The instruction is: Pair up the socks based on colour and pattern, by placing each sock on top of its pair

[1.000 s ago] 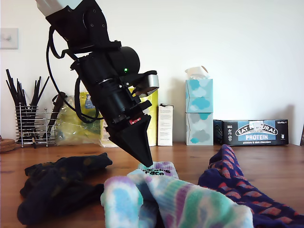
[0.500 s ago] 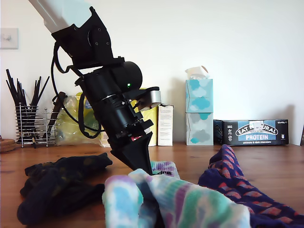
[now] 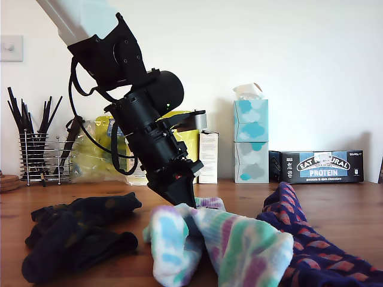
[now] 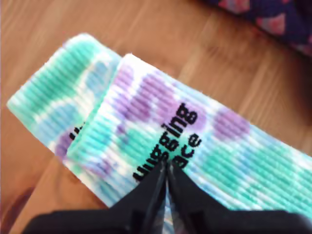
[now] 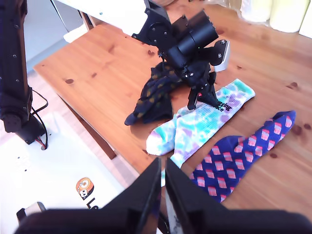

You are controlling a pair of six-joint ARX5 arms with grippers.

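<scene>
1. The first tool (image 4: 165, 171) is clenched. Its black tips are drawn together on the ribbed cuff of the upper tie-dye sock (image 4: 146, 97), right at the black lettering printed there, and appear to nip the fabric.
2. The upper tie-dye sock lies over the lower tie-dye sock (image 4: 48, 105). Their cuffs are offset, so a strip of the lower one shows alongside. Both rest on the wooden tabletop (image 3: 353, 209).
3. In the exterior view the first arm (image 3: 143, 119) slants from the upper left of the frame down to the centre. The tie-dye pair fills the lower centre, its foot ends bunched toward the camera.
4. The dotted navy sock heap (image 3: 78, 230), dark with dull yellow dots, lies crumpled in the lower left of the exterior view, just beside the tie-dye pair. Whether it is one sock or two cannot be told.
5. The navy-purple sock (image 3: 299, 233), patterned with orange-red spots, sits in the lower right of the exterior view, close beside the tie-dye pair. The second wrist view shows it stretched out flat.
6. The second tool (image 5: 162, 163) hangs high above the tabletop's edge, well apart from every sock, its jaws closed nearly together on nothing.
7. Along the back wall in the exterior view stand several things:
   - a wire basket of black sticks (image 3: 36, 156) at middle left
   - yellow bags (image 3: 96, 158) behind the arm
   - a white carton (image 3: 207, 156) near the centre
   - two stacked tissue boxes (image 3: 250, 140) right of centre
   - a dark protein-bar box (image 3: 316, 166) at middle right
</scene>
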